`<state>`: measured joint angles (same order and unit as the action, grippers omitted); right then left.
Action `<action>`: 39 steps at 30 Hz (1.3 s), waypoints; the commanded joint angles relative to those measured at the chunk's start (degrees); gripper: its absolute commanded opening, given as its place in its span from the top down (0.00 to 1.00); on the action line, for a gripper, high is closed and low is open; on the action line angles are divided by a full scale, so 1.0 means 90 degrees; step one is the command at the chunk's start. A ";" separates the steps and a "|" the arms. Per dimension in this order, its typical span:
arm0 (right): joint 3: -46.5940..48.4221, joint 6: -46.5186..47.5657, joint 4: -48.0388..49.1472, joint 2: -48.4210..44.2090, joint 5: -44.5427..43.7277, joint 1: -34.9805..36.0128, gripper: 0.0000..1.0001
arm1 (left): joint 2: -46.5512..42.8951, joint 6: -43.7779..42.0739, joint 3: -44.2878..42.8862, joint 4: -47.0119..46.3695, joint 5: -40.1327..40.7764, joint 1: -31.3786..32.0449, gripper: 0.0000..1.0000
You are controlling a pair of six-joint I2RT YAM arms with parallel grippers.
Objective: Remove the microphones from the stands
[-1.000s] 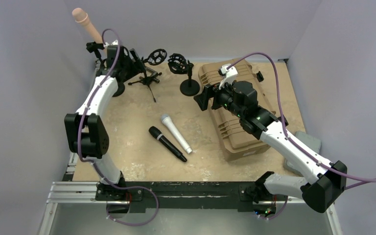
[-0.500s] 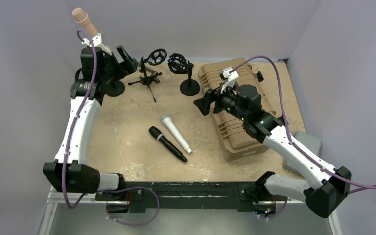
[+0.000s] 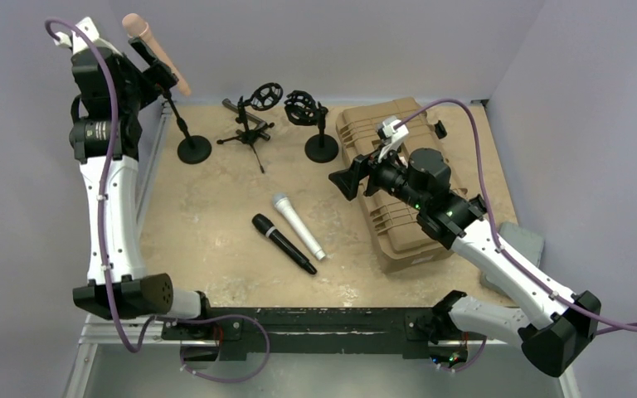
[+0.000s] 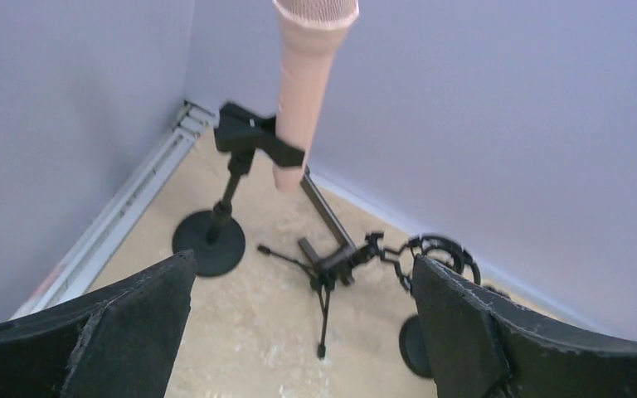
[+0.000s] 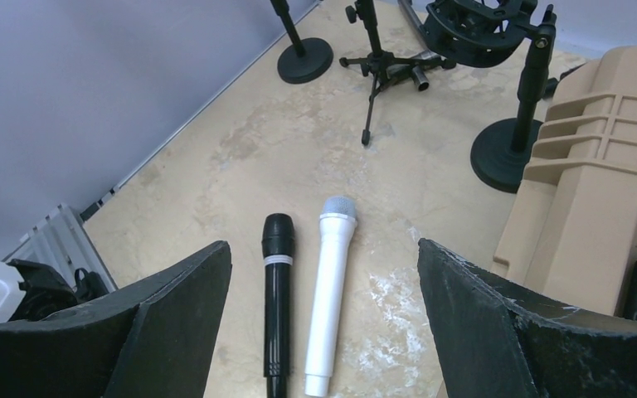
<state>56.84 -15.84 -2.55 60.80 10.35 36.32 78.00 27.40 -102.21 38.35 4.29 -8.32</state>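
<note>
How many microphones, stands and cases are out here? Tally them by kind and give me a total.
Microphones: 3 (pink microphone, black microphone, white microphone)
Stands: 3 (round-base stand holding the pink one, tripod stand, shock-mount stand)
Cases: 1 (tan case)
Total: 7

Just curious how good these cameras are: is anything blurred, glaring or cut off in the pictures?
Top external view: soft, even light, faint shadows, no glare; the pink microphone and its stand look sharp. Left wrist view: the microphone's head is cut off at the top edge. Right wrist view: black microphone and white microphone are crisp.
</note>
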 commanded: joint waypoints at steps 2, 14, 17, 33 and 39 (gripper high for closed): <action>-0.0035 0.0028 0.0256 -0.0073 0.0010 -0.0015 0.19 | 0.1115 -0.0077 -0.1071 -0.0293 0.0546 -0.0203 0.00; 0.0146 0.0087 0.0049 0.0147 -0.0193 -0.0020 0.19 | 0.2942 -0.0700 -0.1665 -0.2640 0.1001 -0.0233 0.19; 0.0191 0.0099 -0.0004 0.0201 -0.0255 -0.0012 0.19 | 0.3236 -0.0691 -0.1815 -0.2719 0.0924 -0.0232 0.26; 0.0379 0.0099 -0.0030 0.0542 -0.0271 -0.0019 0.19 | 0.2346 -0.1255 -0.1119 -0.2485 0.0870 -0.0220 0.83; 0.0403 0.0065 -0.0015 0.0632 -0.0278 -0.0014 0.19 | 0.1344 -0.1162 -0.0294 -0.2245 0.1036 -0.0209 1.00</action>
<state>57.67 -15.57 -3.42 66.35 8.49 36.32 99.50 18.11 -107.31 19.88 11.20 -10.00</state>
